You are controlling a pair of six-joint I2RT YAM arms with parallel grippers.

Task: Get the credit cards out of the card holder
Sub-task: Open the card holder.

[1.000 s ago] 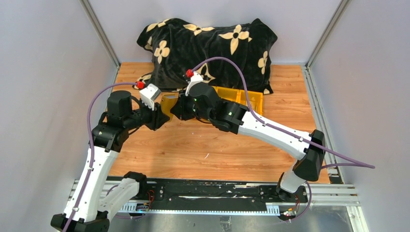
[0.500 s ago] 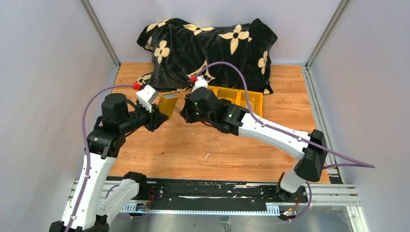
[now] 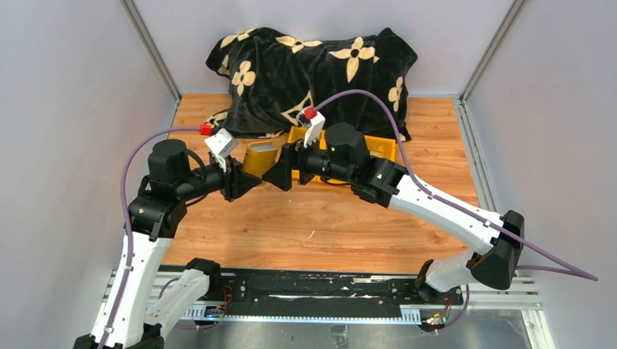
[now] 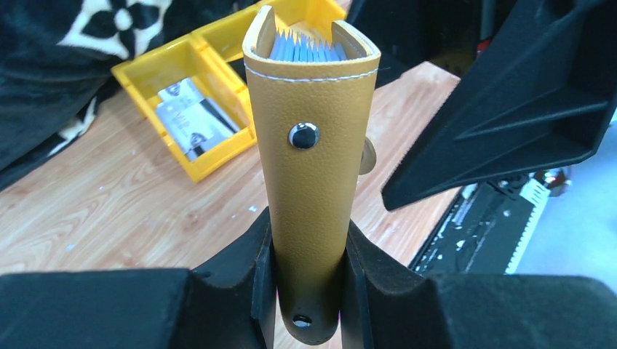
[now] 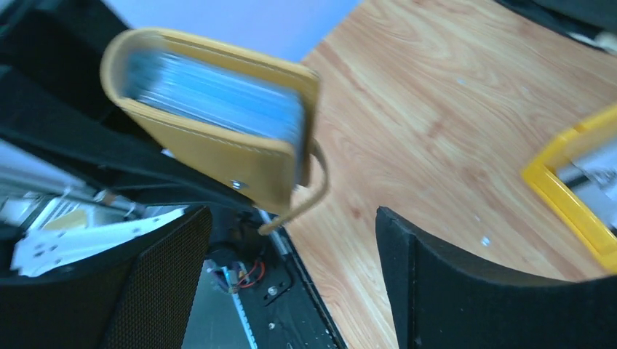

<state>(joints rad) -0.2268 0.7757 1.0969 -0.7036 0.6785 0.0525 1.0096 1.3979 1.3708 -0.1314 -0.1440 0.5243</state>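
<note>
My left gripper [image 4: 305, 243] is shut on the lower end of the card holder [image 4: 313, 138], a mustard-yellow case with a snap button, and holds it upright above the table. Blue-grey pockets [image 4: 309, 49] show in its open top; I cannot make out any cards inside them. In the top view the card holder [image 3: 260, 155] sits between the two grippers. My right gripper [image 5: 289, 218] is open, close to the holder's dangling strap [image 5: 314, 185], with nothing between its fingers. Pale credit cards [image 4: 190, 120] lie in a yellow bin.
Yellow plastic bins [image 3: 378, 145] stand behind the right wrist, in front of a black blanket with beige flowers [image 3: 313, 65]. Grey walls close in both sides. A black rail [image 3: 313, 294] runs along the near table edge.
The right wrist has drawn back to the right and turned to face the holder, and its jaws have opened wide. The left arm keeps its grip and has shifted the holder slightly.
</note>
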